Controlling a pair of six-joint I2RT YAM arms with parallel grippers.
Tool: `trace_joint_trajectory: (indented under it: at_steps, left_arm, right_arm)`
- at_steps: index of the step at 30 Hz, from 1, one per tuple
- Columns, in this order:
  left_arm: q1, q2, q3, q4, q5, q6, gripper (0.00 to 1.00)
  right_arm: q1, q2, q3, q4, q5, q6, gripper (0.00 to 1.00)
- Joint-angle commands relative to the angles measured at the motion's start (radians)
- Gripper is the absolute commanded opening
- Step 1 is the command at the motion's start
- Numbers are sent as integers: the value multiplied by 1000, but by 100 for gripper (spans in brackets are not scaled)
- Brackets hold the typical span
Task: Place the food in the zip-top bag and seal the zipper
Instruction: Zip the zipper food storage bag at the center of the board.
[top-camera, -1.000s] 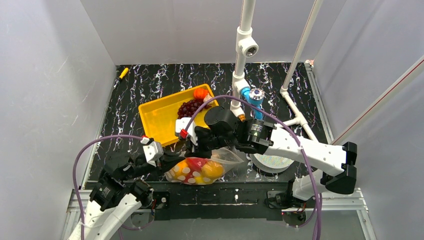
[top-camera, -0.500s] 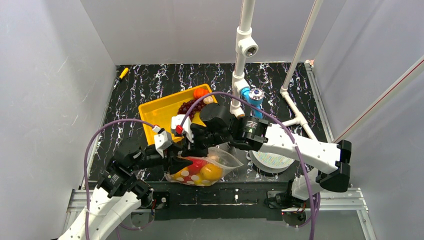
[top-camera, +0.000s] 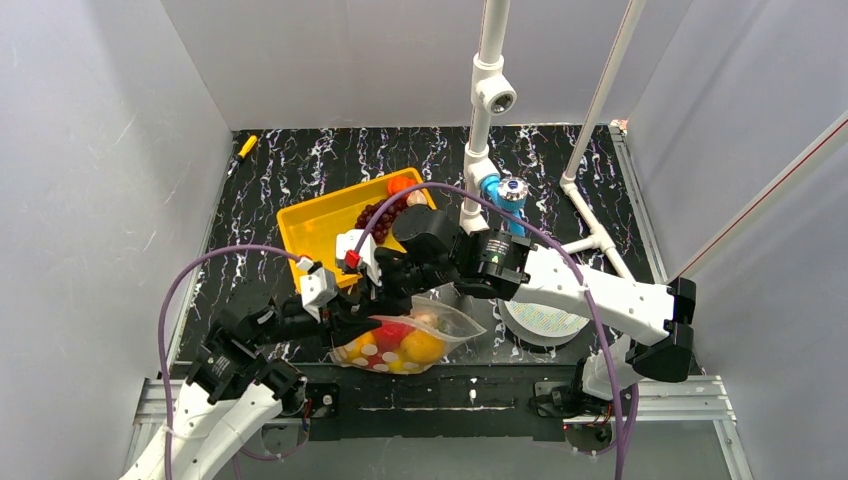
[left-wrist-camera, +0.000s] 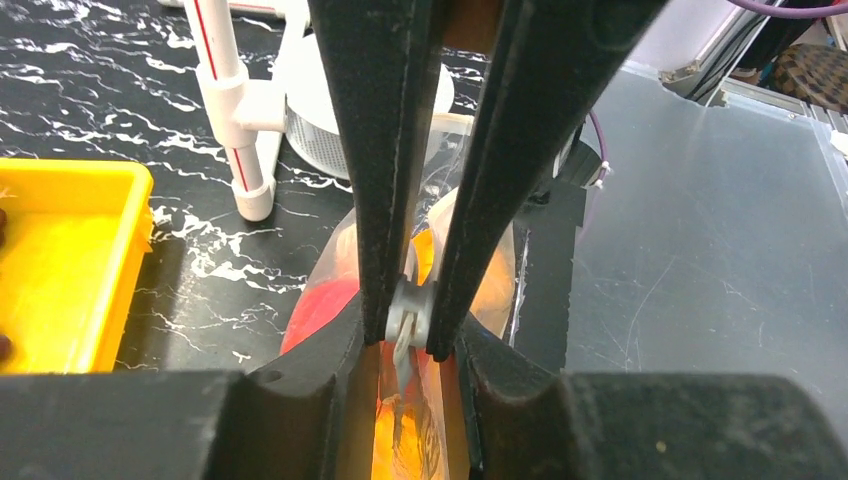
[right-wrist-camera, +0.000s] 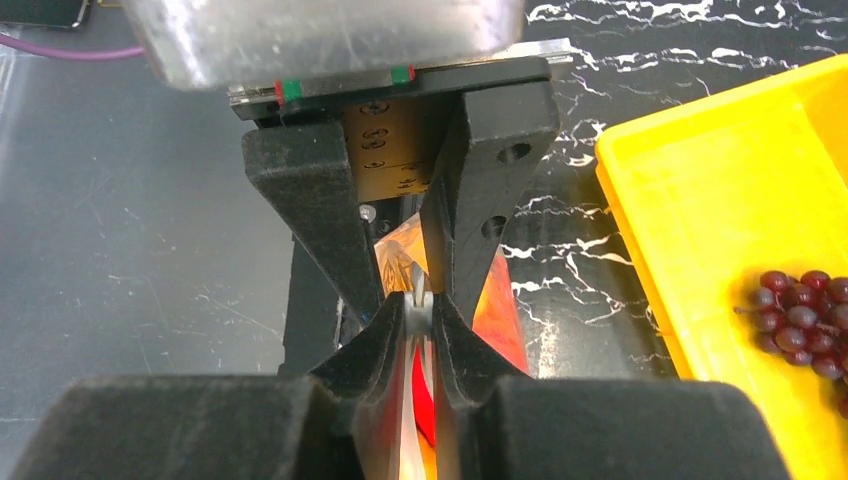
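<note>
Bag (top-camera: 455, 318) sits at the near edge of the table (top-camera: 300, 160), with red, yellow and orange food (top-camera: 420, 345) inside. Left gripper (left-wrist-camera: 408, 320) is part open around the zipper (left-wrist-camera: 402, 350). Right gripper (right-wrist-camera: 420, 300) pinches the bag's mouth edge just beside it. Beyond is a yellow tray (top-camera: 310, 235) holding grapes (top-camera: 372, 218), with 1 orange fruit (top-camera: 400, 185) in its far corner.

table (top-camera: 300, 170): black, white veins | tray (top-camera: 315, 235): yellow | grapes (right-wrist-camera: 800, 310): dark purple | bag (top-camera: 455, 318): clear | food (top-camera: 400, 342): red, yellow
</note>
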Motion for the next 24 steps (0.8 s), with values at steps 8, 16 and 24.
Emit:
trace_joint_trajectory:
  at_steps: [8,16,24]
  left_arm:
    - [1,1,21,-32,49,25,37]
    - [1,-8,19,-14,-22,20,9]
    - [1,-104,-58,87,-205,-71,0]
  right_arm:
    - [-12,-44,20,-19,5,6,1]
    - [-11,-37,27,-33,-2,10,1]
    - [-12,-55,-14,-29,22,9,1]
